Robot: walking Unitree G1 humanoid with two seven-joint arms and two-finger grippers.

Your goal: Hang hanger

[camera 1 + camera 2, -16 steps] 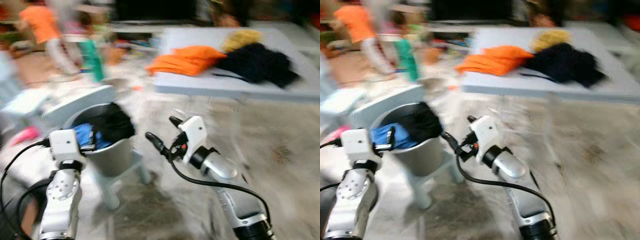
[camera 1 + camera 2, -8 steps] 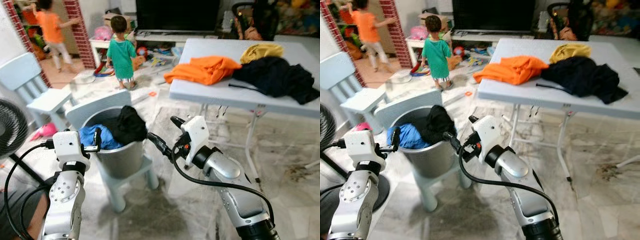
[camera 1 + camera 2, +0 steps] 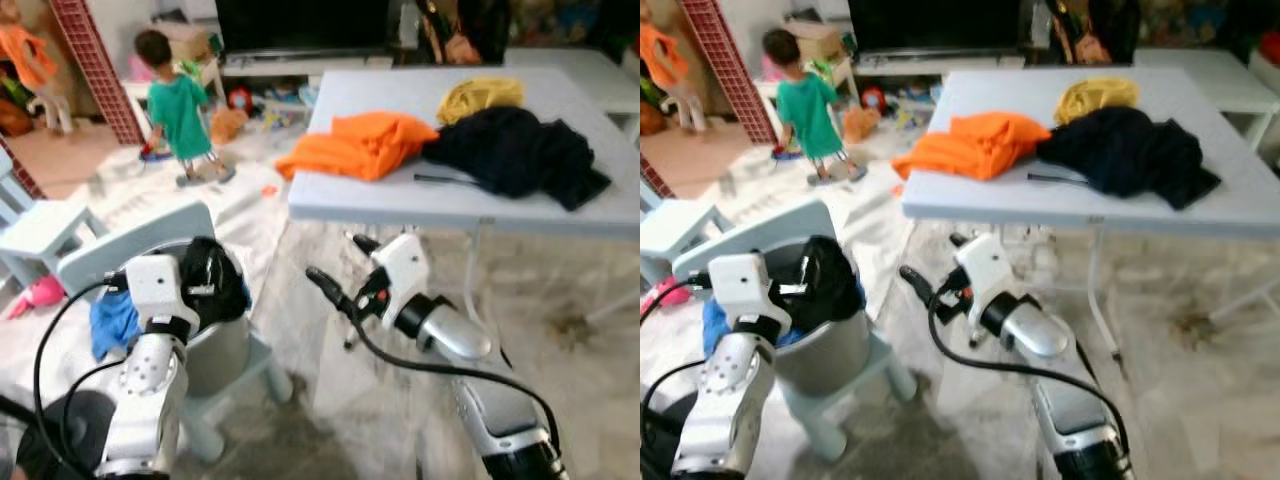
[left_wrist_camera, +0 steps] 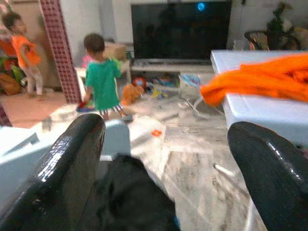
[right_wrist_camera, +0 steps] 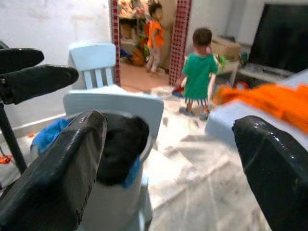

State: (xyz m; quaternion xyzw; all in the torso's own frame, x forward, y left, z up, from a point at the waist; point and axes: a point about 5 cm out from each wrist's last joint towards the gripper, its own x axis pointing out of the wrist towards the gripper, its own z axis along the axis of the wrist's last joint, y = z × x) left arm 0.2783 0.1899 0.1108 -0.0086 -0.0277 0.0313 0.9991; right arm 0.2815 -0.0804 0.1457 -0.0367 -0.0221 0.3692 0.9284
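Head camera now swung toward the table, where a thin dark bar, possibly the hanger, lies beside the black garment; left gripper and right gripper both spread, empty, approach pending

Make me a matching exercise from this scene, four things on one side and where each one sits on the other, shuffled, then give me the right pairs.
Things:
1. orange garment
2. yellow garment
3. grey bucket
4. black hanger

Places:
A. on the small pale blue chair, stuffed with clothes
B. far side of the white table
C. poking out from under the black clothing pile
D. table's left end, near the edge

Pairs: 1-D, 2-B, 3-A, 4-C
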